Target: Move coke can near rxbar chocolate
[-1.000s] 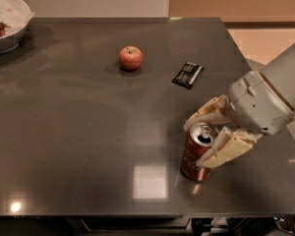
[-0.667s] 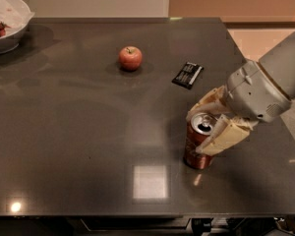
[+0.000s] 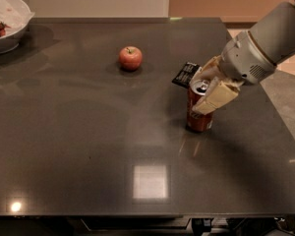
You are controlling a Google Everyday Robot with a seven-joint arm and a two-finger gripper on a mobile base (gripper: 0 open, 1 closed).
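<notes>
One coke can [image 3: 199, 122], clamped in end effector [image 3: 200, 93], now nearer one rxbar chocolate [image 3: 184, 74].

The end effector [image 3: 202, 93], clasped around the coke can [image 3: 198, 118], travelled away from the near edge of the counter [image 3: 88, 146] toward its far side, carrying the can along. The can, a second ago well apart from the rxbar chocolate [image 3: 185, 74], ended just beside it, its silver top close to the wrapper's near corner. The arm [image 3: 265, 43] rose higher in the view.
</notes>
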